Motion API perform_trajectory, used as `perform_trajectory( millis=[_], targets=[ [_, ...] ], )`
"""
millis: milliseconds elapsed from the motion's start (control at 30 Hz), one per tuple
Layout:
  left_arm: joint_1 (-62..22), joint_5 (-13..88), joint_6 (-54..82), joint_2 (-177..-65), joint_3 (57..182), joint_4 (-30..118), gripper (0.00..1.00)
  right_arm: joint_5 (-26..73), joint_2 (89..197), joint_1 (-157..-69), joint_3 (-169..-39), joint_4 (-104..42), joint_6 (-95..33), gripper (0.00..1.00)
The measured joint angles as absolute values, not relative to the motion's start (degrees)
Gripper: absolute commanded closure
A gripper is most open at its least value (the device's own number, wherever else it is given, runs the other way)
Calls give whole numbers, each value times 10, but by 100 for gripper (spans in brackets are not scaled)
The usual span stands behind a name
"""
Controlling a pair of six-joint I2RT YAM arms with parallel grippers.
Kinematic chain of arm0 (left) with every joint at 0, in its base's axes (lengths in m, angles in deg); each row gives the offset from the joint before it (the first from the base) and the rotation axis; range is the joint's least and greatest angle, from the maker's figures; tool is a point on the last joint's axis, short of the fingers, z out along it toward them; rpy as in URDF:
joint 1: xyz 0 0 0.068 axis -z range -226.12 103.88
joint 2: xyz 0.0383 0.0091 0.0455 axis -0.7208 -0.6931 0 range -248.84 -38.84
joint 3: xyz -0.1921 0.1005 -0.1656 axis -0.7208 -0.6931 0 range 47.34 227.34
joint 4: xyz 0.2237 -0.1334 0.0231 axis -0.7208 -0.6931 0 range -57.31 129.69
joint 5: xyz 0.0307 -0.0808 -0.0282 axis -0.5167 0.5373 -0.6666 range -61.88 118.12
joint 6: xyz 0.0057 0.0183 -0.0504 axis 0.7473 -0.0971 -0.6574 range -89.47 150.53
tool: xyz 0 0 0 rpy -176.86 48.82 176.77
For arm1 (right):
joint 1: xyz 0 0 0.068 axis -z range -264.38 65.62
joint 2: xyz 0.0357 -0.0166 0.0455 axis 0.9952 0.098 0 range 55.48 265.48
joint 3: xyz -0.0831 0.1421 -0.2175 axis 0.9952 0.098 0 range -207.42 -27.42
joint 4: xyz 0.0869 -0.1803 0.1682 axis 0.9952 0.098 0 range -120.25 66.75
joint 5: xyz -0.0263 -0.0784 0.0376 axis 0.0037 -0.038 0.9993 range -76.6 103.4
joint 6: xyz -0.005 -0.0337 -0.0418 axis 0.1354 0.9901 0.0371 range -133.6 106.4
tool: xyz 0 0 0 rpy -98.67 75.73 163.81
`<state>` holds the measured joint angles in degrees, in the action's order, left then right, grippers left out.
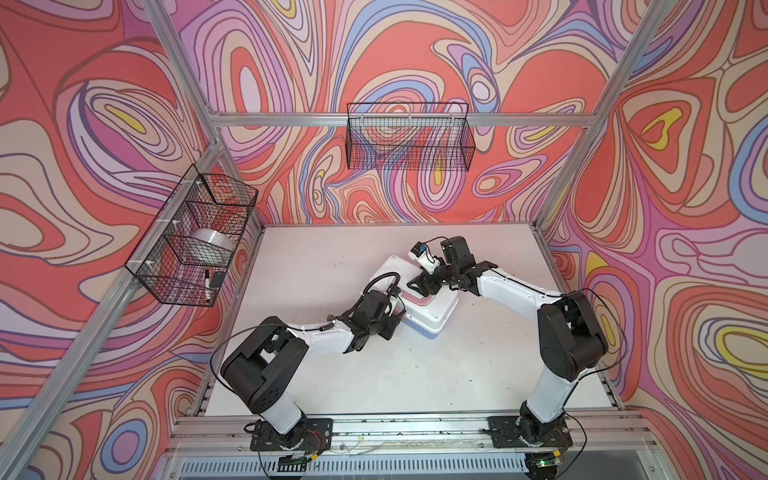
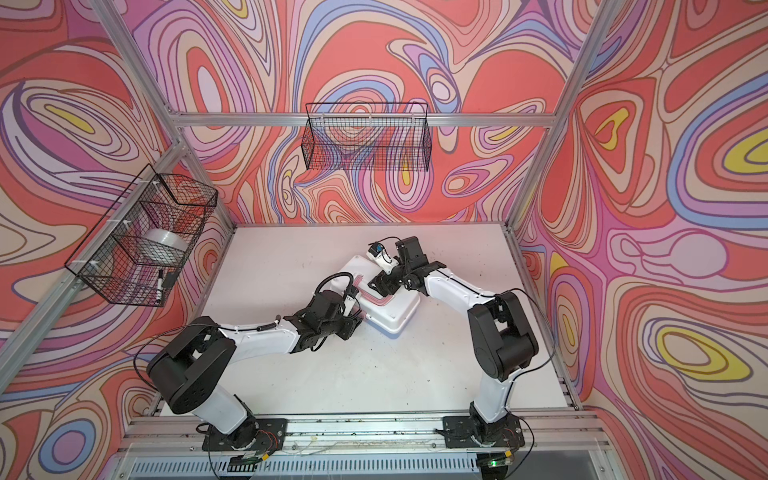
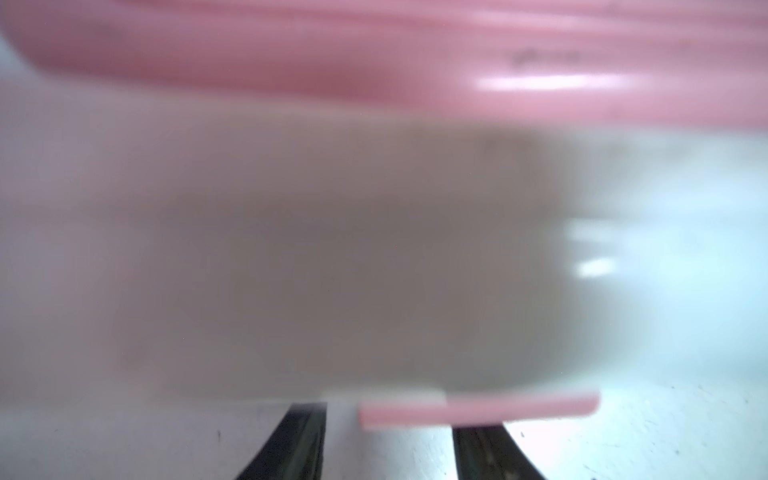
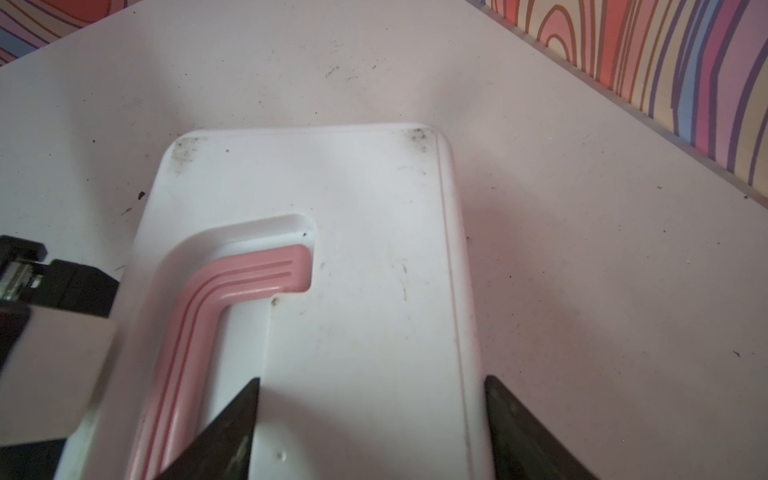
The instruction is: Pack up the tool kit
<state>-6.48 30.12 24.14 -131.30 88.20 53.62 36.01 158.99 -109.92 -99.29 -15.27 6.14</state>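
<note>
The tool kit [image 1: 432, 311] [image 2: 390, 311] lies shut and skewed in the middle of the white table, white lid up. Its pink handle [image 1: 419, 300] [image 4: 232, 286] lies folded flat in the lid's recess. My right gripper [image 1: 419, 284] [image 4: 372, 378] is closed on the lid; one finger is at the handle recess and the other just past the lid's long edge. My left gripper [image 1: 399, 316] [image 3: 390, 419] is pressed close to the kit's near side [image 3: 332, 249], which fills its blurred view. Its jaws stand apart, with a thin pink strip [image 3: 519, 405] just beyond one fingertip.
A black wire basket [image 1: 409, 137] hangs on the back wall. Another wire basket [image 1: 166, 266] hangs on the left wall and holds a tape roll [image 1: 212, 245] and a marker [image 1: 206, 284]. Aluminium frame posts stand at the table's corners.
</note>
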Motion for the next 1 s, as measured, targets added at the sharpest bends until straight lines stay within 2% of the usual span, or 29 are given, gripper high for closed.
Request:
perform_trajectory(
  millis=[800,1000],
  targets=[
    [-65,242,199,-1232,867,551,15,286,1599,-1111,-1064,-51,-19,14],
    [-65,217,189,-1206,863,577,10,274,1560,-1104,-1039,-29,-48,9]
  ],
)
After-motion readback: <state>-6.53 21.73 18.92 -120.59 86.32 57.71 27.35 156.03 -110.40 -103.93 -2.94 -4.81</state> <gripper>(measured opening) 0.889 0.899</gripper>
